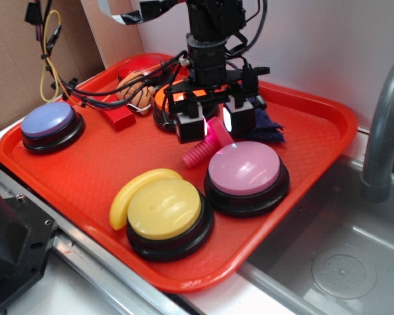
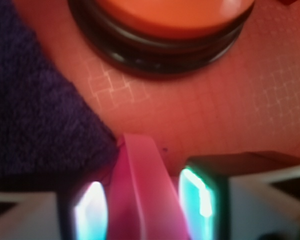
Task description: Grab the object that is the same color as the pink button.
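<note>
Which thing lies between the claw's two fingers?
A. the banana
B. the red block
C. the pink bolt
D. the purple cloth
C. In the wrist view the pink bolt sits between the two fingers of the claw, and the exterior view shows its head there too, with the banana and red block well apart and the purple cloth off to one side.

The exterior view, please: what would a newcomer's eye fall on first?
Probably the hand at the middle of the red tray, its fingers either side of the head of the bright pink bolt. Next, the big dome buttons: the pink button beside the bolt, the yellow button nearer the front.
</note>
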`<state>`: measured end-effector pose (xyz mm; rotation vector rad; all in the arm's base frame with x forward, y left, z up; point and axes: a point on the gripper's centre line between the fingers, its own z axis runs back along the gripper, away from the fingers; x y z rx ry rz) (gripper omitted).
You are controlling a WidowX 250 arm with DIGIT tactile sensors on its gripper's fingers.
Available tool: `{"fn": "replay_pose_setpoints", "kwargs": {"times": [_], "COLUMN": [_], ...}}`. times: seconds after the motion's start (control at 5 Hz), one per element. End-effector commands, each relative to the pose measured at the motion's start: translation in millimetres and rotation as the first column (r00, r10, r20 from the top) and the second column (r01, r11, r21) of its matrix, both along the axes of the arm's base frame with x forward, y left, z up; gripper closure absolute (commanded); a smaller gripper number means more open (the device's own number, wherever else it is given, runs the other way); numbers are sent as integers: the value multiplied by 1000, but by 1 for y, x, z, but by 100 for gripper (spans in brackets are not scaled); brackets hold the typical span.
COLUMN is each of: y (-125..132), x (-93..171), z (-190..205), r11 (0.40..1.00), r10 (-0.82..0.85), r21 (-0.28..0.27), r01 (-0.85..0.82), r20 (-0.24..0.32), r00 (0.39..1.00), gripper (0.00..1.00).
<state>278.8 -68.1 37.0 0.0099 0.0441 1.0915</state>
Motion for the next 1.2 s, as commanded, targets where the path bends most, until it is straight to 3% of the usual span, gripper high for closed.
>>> {"fn": "replay_pose_setpoints", "kwargs": {"times": [0.0,0.4,0.6,1.0], "y": [7,19,30,63], "x": [-2,-5,-14,-39], "z": [19,50,83,117], "r11": [1000,983,937,803], "r10": [11,-180,-345,-589], "r21": [6,-23,-4,-11], "r01": [-11,184,350,595], "r20": [66,106,151,137], "r00": [998,978,926,797], "gripper": [96,100,100,100]}}
